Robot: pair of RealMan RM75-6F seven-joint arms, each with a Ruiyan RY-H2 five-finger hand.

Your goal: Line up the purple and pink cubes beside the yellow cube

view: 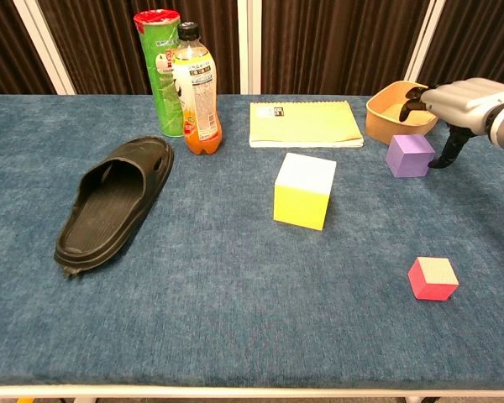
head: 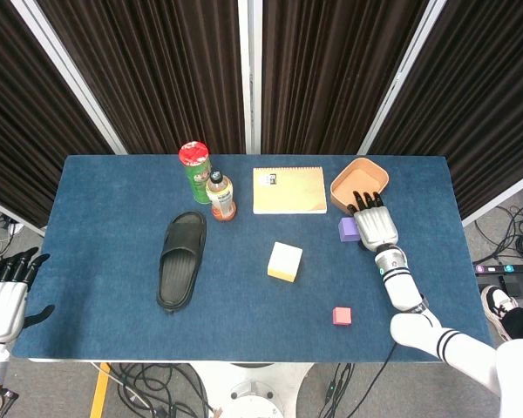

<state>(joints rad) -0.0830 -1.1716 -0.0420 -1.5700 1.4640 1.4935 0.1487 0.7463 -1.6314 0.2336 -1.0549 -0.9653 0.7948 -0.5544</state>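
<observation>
1. The robot's right hand (head: 374, 225) hovers just beside the small purple cube (view: 409, 155), fingers spread and holding nothing. The thumb hangs down on the cube's right side, and I can't tell whether it touches.
2. That cube sits near the tan square bowl (view: 406, 110); a clumsy closing could shove it against the bowl or tip it.
3. The big yellow cube (view: 304, 190) stands mid-table on the blue cloth-covered table (view: 235, 285). Set the purple one down carelessly and it may knock the yellow one askew.
4. The small pink cube (view: 433, 278) lies well apart, near the front edge; a nudge could send it off.
5. The left hand (head: 3, 296) waits open, off the table's left corner.
</observation>
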